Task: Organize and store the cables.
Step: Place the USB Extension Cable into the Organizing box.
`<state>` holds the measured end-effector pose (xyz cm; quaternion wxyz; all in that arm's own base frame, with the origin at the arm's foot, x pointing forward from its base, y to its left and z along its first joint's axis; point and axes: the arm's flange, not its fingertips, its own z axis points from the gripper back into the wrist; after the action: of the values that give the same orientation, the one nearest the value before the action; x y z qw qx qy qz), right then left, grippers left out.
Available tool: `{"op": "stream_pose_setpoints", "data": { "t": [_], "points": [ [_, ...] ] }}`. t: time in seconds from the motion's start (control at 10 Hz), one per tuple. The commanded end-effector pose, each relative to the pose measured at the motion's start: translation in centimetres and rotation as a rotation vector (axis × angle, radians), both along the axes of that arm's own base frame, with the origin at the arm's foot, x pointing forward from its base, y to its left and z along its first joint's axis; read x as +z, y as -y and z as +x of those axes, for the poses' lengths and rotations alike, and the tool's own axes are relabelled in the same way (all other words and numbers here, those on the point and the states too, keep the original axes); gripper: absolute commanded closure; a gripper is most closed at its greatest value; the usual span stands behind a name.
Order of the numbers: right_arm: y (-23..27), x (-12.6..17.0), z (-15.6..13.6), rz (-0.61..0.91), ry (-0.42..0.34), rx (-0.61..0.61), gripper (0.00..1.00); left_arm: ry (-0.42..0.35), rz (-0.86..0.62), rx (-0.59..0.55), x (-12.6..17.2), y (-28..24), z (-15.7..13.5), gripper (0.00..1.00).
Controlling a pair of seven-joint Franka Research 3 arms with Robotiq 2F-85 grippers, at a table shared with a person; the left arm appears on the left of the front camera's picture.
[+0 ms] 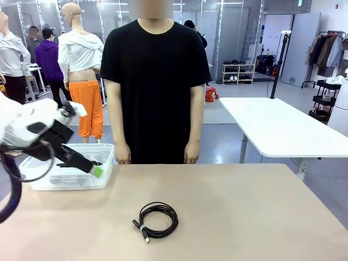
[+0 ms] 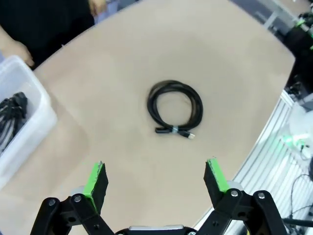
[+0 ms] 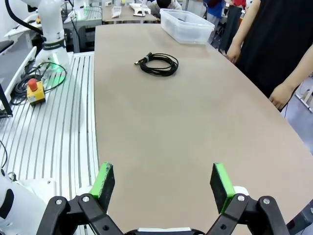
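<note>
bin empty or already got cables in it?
Not empty. The left wrist view shows black cables lying inside the clear bin. One coiled cable is out on the table.

The counter has a plain tan top with a rounded edge. Beyond its far right corner stands a white table on pale legs, well apart from it. The floor is smooth, light grey and glossy. At the back run glass partitions with metal frames, a low shoe rack and, far right, a clothes rail with hanging coats. A black trolley stands near it. Lighting is bright and even.
</note>
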<state>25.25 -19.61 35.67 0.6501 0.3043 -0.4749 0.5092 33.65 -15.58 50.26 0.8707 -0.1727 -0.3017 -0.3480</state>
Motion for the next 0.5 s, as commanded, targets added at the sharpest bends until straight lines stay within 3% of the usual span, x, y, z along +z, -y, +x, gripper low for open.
{"op": "stream_pose_setpoints", "data": {
  "t": [0.0,0.1,0.4],
  "points": [
    [-2.4,-1.2,-1.4,0.014,0.037,0.016,0.0,-0.039,0.052,0.035,-1.0,-0.5,-1.0,0.0],
    [0.0,0.0,0.0,0.0,0.0,0.0,0.0,-0.046,0.019,-0.011,-1.0,-1.2,-0.6,0.0],
    [0.0,0.0,0.0,0.0,0.0,0.0,0.0,-0.021,0.022,0.004,-0.6,0.9,-0.2,0.0]
  ]
}}
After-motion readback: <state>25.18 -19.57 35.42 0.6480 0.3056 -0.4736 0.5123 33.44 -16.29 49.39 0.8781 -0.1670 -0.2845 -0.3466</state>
